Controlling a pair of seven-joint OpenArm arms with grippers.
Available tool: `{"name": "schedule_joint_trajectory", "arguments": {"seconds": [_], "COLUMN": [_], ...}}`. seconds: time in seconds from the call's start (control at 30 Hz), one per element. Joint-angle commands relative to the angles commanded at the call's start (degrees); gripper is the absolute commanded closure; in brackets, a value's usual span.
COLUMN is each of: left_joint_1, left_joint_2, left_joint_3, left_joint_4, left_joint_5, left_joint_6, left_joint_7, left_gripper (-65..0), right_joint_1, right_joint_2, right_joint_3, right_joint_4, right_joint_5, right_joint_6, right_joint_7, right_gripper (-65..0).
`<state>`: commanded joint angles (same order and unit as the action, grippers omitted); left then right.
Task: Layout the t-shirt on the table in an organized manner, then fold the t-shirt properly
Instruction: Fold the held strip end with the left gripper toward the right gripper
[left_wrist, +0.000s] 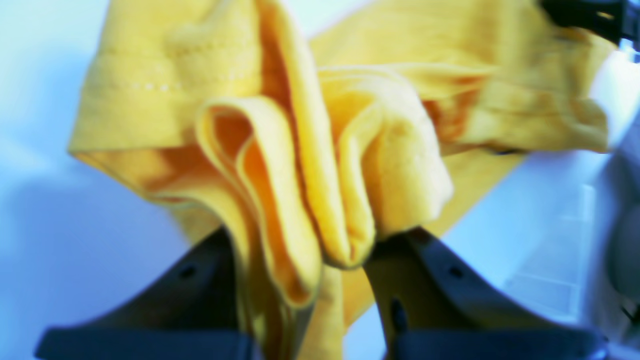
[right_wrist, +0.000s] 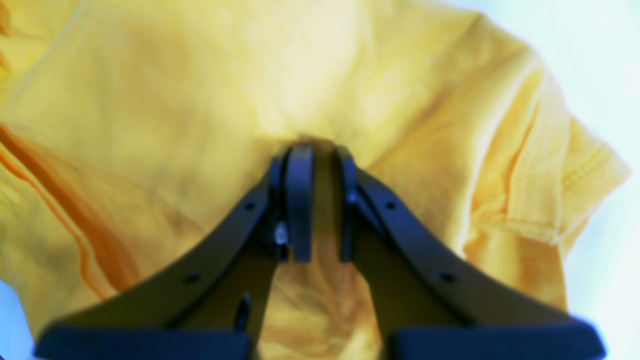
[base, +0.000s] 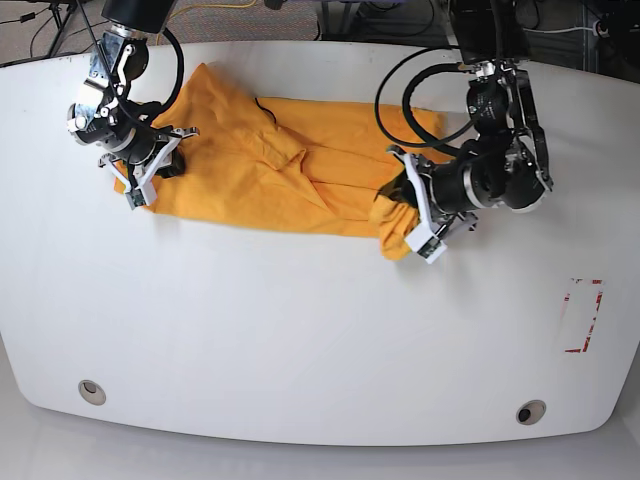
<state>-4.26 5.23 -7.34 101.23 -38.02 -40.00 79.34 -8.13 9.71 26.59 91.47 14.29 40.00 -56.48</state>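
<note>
Orange t-shirt (base: 290, 170) edges pinched by both pincers, left (left_wrist: 300, 260) and right (right_wrist: 320, 150).

One t-shirt (base: 290, 170) is seen on one table (base: 300, 330). Two grippers are counted, the left (base: 405, 205) at 3 o'clock and the right (base: 150, 165) at 10 o'clock. Two grommets (base: 92, 391) and one tape rectangle (base: 583, 315) are counted.

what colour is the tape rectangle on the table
Red and white tape rectangle on the white table; clearest in the base view.
</note>
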Motion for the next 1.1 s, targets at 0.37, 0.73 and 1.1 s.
{"name": "schedule_joint_trajectory", "arguments": {"seconds": [0.37,0.73,1.1], "left_joint_1": [-1.8,-2.6,-4.7], "left_joint_2": [3.5,3.8,3.8], "left_joint_3": [1.0,5.7,12.8], "left_joint_4": [-6.8,-11.9,-13.8], "left_joint_5": [0.1,0.1,-5.8], "left_joint_6": [0.7,1.1,1.1], "left_joint_7": [-1.8,-6.1,-6.0], "left_gripper": [-6.0,-7.2,-34.6], "right_joint_1": [0.0,-0.2,-0.4], "right_joint_2": [0.0,-1.3,-1.5], "right_joint_3": [0.0,0.0,-0.1], "right_joint_4": [0.0,0.1,0.1], "right_joint_5": [0.0,0.0,0.0], "right_joint_6": [0.00,0.00,0.00], "right_joint_7": [0.0,0.0,0.0], "right_gripper": [-7.5,-7.5,-7.5]}}
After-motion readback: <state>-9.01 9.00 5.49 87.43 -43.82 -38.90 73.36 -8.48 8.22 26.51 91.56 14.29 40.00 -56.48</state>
